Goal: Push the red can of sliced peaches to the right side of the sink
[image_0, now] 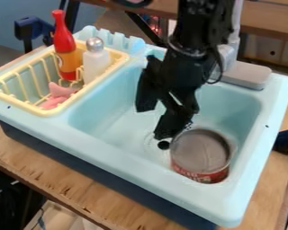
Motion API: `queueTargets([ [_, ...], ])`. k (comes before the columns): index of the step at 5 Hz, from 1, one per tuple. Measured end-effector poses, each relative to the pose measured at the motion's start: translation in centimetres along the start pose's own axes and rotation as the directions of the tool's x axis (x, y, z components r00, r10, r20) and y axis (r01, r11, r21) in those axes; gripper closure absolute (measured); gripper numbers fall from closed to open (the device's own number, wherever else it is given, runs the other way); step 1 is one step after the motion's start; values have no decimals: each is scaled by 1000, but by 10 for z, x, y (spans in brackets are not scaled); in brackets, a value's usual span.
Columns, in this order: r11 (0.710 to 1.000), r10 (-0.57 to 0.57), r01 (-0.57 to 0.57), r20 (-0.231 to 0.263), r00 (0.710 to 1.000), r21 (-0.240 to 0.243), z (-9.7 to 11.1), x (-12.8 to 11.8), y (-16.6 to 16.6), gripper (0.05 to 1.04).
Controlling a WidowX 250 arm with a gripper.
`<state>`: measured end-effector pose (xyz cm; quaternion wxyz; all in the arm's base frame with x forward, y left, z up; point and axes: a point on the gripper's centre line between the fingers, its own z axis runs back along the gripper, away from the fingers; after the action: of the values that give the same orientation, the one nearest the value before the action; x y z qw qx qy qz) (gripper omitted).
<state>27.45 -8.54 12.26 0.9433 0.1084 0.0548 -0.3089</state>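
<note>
1 can [200, 152] beside claw [155, 121], perhaps touching.

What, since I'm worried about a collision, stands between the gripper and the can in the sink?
Nothing visible does: the gripper hangs in the sink close beside the can, its jaws apart. The red bottle stands off to the side, in the rack.

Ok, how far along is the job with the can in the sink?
Done: gripper is down in the sink, right by the can. In hand: nothing; its fingers are apart, with the can outside them. Left: a grip, if pickup's the aim; one frame can't rule out a finished placement.
</note>
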Motion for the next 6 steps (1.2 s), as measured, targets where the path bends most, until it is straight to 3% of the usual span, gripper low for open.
queueTargets([
  [1, 998, 54, -55, -38, 998, -18, 5, -4, -6, 83],
  [2, 982, 188, -189, -112, 976, -3, 9, -15, -5, 82],
  [3, 963, 268, -270, -153, 951, 9, 33, -32, 1, 83],
  [4, 947, 311, -321, -220, 925, -11, 44, -45, 5, 83],
  [5, 946, 299, -319, -225, 927, -54, 48, -50, 6, 83],
  [6, 956, 242, -255, -99, 965, -144, 56, -62, 7, 83],
])
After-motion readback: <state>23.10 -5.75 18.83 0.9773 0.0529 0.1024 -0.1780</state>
